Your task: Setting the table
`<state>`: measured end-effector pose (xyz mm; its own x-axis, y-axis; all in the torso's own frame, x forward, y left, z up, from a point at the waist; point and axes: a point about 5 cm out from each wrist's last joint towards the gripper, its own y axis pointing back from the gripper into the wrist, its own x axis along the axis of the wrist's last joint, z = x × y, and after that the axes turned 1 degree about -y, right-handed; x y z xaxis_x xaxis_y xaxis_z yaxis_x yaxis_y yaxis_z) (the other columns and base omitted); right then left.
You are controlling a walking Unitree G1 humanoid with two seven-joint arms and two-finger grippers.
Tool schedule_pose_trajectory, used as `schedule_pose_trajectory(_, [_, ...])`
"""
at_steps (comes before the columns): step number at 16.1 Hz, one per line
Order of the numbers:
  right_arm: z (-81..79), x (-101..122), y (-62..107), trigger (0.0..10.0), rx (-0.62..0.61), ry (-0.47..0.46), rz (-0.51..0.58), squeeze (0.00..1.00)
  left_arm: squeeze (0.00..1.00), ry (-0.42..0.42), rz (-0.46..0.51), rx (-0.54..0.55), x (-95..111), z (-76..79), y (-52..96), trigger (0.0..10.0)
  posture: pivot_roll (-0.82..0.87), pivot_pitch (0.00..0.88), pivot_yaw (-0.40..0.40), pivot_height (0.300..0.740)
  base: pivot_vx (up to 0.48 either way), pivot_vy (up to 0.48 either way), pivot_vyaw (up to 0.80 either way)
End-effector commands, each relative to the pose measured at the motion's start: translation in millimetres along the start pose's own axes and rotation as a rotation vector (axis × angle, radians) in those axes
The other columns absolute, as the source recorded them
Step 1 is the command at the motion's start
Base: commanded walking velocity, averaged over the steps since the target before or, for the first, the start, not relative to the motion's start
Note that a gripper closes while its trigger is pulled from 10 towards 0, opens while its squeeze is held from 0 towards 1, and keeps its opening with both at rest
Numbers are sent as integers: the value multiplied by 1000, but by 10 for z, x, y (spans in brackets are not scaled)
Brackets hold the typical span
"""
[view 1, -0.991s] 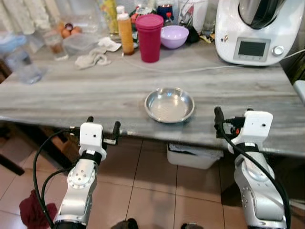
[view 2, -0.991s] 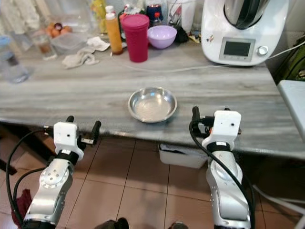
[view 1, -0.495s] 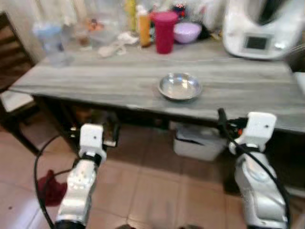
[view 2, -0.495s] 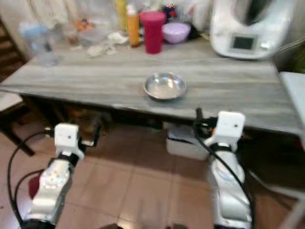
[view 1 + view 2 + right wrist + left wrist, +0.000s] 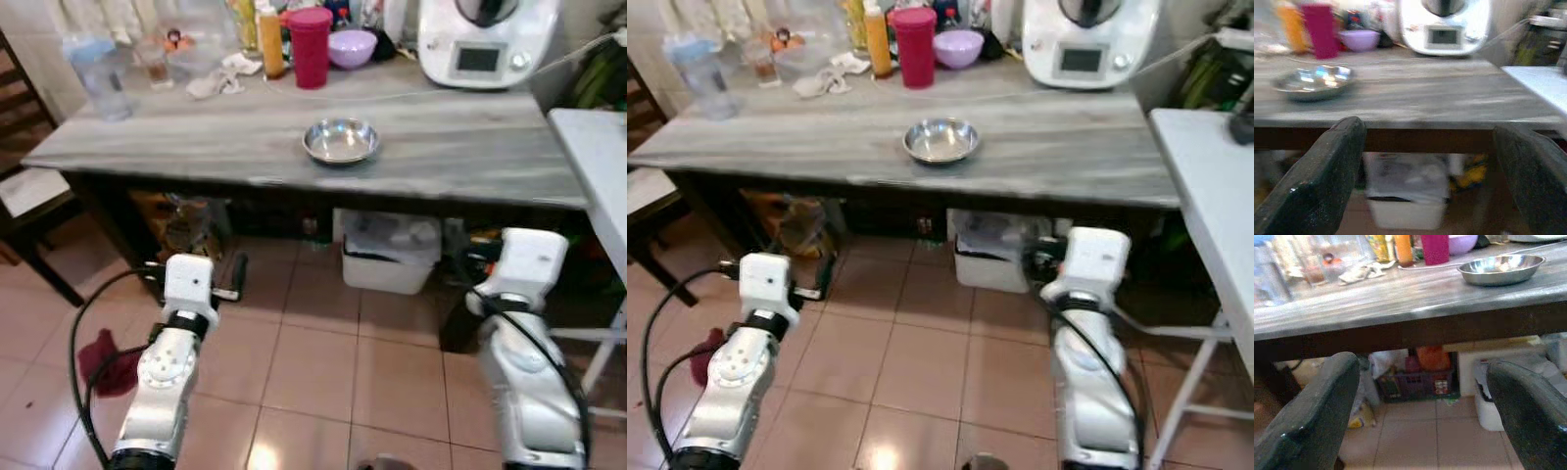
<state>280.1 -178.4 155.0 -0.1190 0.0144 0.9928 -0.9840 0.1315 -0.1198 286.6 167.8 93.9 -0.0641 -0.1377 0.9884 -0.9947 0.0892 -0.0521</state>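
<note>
- Bowl (image 5: 340, 141): steel, upright on the grey tabletop (image 5: 470, 147), near its front edge and roughly midway along it.
- Behind it, at the back: red cup (image 5: 310, 46), orange bottle (image 5: 271, 41), purple bowl (image 5: 352, 47), white kitchen machine (image 5: 476, 39).
- Left gripper (image 5: 1420, 396): just above tabletop level, over the tiled floor (image 5: 313, 362); fingers (image 5: 1312, 416) spread wide, holding nothing.
- Right gripper (image 5: 1435, 166): a little higher, fingers (image 5: 1317, 181) spread wide, holding nothing.
- White bin (image 5: 387, 257) stands under the table.
</note>
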Motion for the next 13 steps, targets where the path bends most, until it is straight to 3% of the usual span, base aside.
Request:
schedule_pose_trajectory(1, [30,10,-22,10000,-10,22,11,0,0,-8,3,-5,-9,-5,11,10000,-235,80,78,740,-251,0,0])
schedule_pose_trajectory(5, [-7,-32,16,10000,49,-16,-26,0,0,39,45,-91,42,69,26,10000,-236,80,77,740,0,0,0])
schedule_pose_trajectory(13, [-1,-44,17,10000,47,-19,-27,0,0,51,48,-126,64,133,1,10000,-241,76,78,740,0,-37,0])
